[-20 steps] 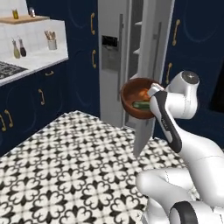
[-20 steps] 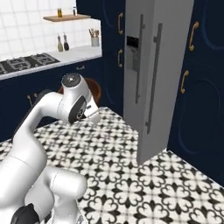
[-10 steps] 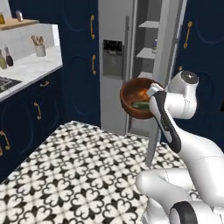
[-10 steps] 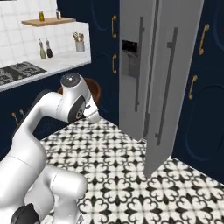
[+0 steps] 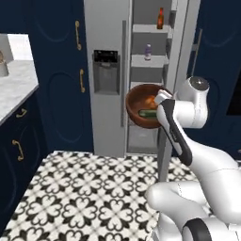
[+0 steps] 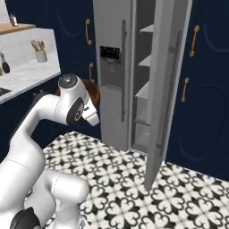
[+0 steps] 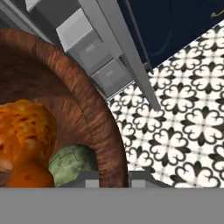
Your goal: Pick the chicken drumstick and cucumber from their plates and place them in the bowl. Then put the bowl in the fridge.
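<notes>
The gripper grips the rim of the reddish-brown wooden bowl, one fingertip on either side of its wall, holding it aloft at the fridge. The fridge's right door stands open on shelves; the left door is closed. Inside the bowl, the chicken drumstick sits just left of the fingertips, with the cucumber touching it, nearest the claw. A bottle stands on the top shelf; its label cannot be read.
</notes>
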Robot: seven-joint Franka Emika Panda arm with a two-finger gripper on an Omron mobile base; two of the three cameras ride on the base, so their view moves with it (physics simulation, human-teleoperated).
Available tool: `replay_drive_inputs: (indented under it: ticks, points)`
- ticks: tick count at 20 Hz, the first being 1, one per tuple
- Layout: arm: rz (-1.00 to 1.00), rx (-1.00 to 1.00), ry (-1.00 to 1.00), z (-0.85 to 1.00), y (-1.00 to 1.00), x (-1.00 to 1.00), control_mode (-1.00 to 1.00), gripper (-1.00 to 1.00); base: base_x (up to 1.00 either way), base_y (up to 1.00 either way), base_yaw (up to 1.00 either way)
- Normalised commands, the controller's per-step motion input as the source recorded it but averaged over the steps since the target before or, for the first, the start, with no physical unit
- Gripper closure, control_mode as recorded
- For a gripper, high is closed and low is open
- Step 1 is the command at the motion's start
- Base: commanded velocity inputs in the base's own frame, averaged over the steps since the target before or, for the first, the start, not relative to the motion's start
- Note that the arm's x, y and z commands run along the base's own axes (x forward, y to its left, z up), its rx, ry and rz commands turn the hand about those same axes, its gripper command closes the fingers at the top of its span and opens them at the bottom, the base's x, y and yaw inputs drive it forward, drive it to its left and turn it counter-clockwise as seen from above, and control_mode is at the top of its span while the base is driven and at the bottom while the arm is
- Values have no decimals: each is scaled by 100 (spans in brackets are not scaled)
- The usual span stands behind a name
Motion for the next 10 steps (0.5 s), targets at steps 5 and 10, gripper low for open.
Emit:
replay_drive_inputs:
  ticks: [5, 10]
  points:
    - [0, 0, 0, 0, 0, 0, 100, 100, 100, 100, -53]
    - [0, 0, 0, 0, 0, 0, 100, 100, 78, 94, -68]
